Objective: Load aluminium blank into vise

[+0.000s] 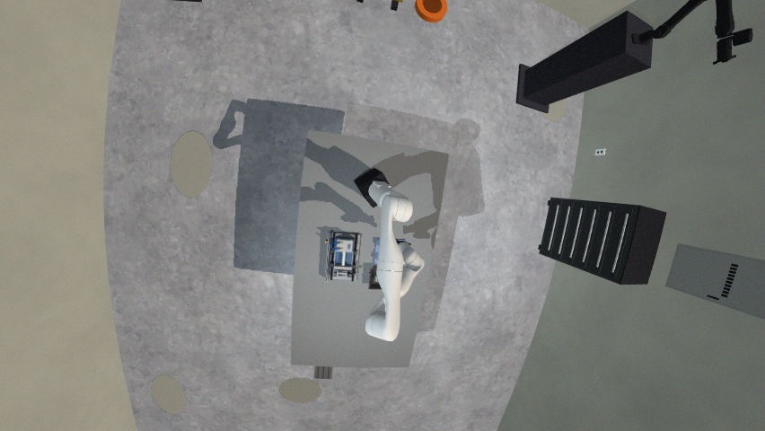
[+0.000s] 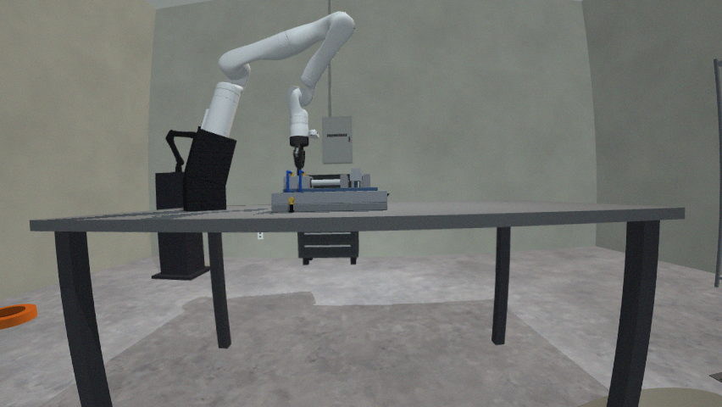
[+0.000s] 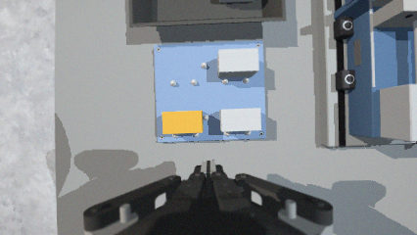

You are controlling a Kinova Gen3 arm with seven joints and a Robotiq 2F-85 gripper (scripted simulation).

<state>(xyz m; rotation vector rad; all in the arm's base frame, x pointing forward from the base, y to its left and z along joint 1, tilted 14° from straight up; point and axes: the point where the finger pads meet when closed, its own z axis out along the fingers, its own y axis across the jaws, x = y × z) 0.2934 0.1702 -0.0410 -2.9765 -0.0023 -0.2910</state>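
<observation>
Top view high overhead, exterior low and side-on, wrist straight down — close.

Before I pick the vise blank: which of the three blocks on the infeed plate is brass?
The orange-yellow block at the plate's near-left corner; the other two are pale grey aluminium.

3 blanks on infeed plate (image 3: pixel 186 100), tray (image 3: pixel 206 21) behind, vise (image 3: pixel 367 93) right

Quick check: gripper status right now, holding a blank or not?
Gripper: closed, fingertips together, holding nothing. It hangs above the table just short of the infeed plate; all three blanks sit on the plate.
</observation>
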